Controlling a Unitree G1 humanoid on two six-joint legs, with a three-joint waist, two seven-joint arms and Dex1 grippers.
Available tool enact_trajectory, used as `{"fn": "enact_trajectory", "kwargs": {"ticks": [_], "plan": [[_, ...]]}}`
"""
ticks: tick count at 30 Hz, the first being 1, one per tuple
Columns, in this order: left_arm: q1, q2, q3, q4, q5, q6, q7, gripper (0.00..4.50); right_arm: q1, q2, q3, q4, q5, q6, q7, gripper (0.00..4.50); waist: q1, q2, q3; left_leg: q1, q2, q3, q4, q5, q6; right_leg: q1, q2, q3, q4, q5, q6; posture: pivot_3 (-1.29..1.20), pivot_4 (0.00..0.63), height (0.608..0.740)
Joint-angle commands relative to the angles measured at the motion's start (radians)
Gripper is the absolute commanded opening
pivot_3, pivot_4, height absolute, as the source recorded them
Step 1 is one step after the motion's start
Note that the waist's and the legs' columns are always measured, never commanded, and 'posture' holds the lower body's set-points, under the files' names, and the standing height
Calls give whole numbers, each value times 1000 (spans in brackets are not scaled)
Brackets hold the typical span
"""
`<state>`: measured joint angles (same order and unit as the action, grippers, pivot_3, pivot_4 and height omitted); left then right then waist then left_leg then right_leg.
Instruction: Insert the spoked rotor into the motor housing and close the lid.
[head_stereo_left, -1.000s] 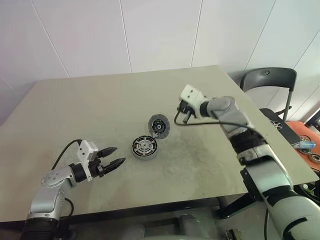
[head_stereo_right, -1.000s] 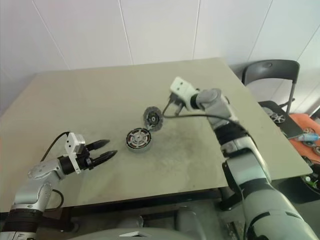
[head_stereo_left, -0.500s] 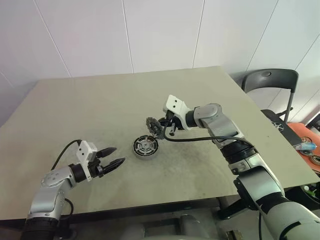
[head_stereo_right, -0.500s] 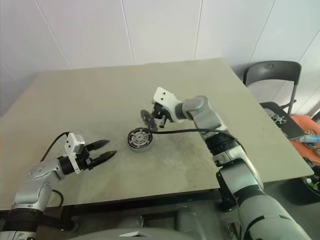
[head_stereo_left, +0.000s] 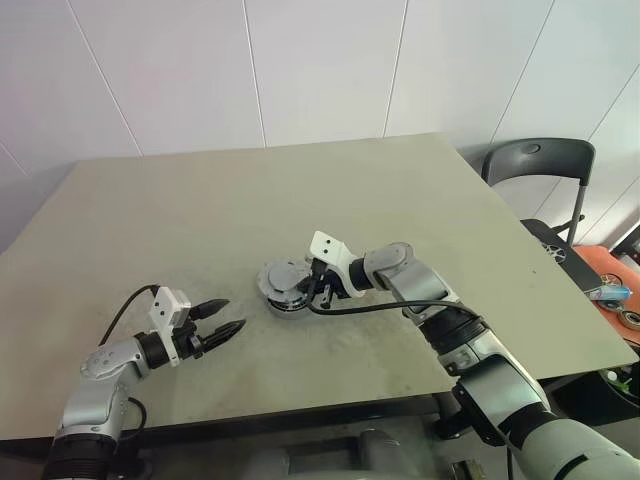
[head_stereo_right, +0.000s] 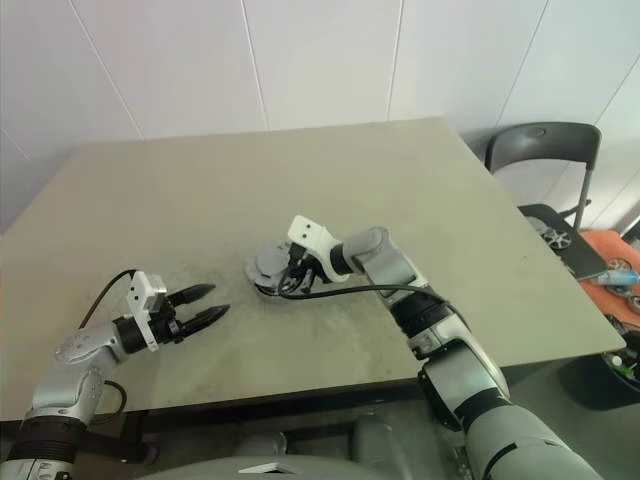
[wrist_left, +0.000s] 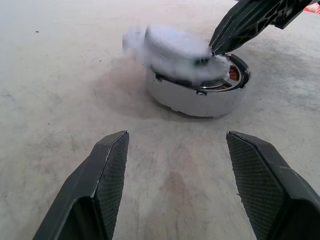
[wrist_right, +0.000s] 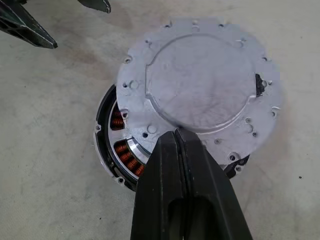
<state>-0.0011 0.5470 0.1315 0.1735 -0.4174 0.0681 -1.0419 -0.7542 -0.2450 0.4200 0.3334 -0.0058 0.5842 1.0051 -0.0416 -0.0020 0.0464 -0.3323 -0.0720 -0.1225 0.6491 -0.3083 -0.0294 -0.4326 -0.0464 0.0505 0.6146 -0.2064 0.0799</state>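
- Setting: a white panelled wall behind a grey-green table (head_stereo_left: 200, 215) with a scuffed, stained top; a dark chair (head_stereo_left: 540, 170) stands past the table's far right corner.
- Motor housing (wrist_right: 107, 145): shallow round silver cup, resting on the table near its middle, slightly toward the front edge. Copper-coloured windings show inside through the uncovered crescent of its opening, as seen in the right wrist view.
- Lid (wrist_right: 200, 90): flat pale grey disc with small holes around its border and a raised central panel. It lies over the housing but off-centre, overhanging one side and leaving the other side open. Whether it sits flat or tilted on the rim cannot be told for certain; in the left wrist view it appears blurred above the cup.
- Spoked rotor: cannot be made out; the lid hides most of the cup's interior.
- Right gripper (wrist_right: 181, 137): fingers pressed together, pinching the lid's near edge; the arm reaches in from the right, low over the table, pointing left and downward.
- Left gripper (head_stereo_left: 222, 318): black fingers spread apart with nothing between them, hovering just above the table near the front left, pointing toward the housing and well apart from it.
- Cable: a black lead loops from the right wrist across the table beside the housing.
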Motion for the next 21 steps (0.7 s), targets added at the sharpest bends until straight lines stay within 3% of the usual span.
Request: {"fn": "enact_trajectory", "kwargs": {"ticks": [1,5,10,11,13,21], "plan": [[-3,6,6,-42,0,-4,4,3299,-8,14,-14,-19,10,-16,-20,16,0,0,0,0,0,0,0,0,0,0,0,0,0,0,0,0,0,740],[-2,3,2,-47,2,0,8,3299,-55,83,-137,17,87,-26,-93,16,-2,0,0,1,0,0,0,0,0,0,0,0,0,0,0,0,0,740],[-17,-4,2,15,15,-35,-9,3299,-42,81,-141,-60,166,28,-4,16,1,0,0,1,0,-1,0,0,0,1,0,0,0,0,0,0,0,740],[-21,-3,4,29,17,-43,-14,3299,-38,92,-139,-57,168,31,-18,183,1,0,0,1,0,-1,0,0,0,1,0,0,0,0,0,0,0,740],[-29,-3,6,53,18,-57,-23,3299,-32,113,-134,-47,165,37,-48,572,0,0,0,1,0,-1,0,0,0,1,0,0,0,0,0,0,0,740],[-109,-20,-4,239,51,-146,-64,3299,0,116,-18,56,54,-53,-103,3380,0,0,0,4,0,-1,0,0,0,3,0,-1,1,0,0,0,0,740]]}}
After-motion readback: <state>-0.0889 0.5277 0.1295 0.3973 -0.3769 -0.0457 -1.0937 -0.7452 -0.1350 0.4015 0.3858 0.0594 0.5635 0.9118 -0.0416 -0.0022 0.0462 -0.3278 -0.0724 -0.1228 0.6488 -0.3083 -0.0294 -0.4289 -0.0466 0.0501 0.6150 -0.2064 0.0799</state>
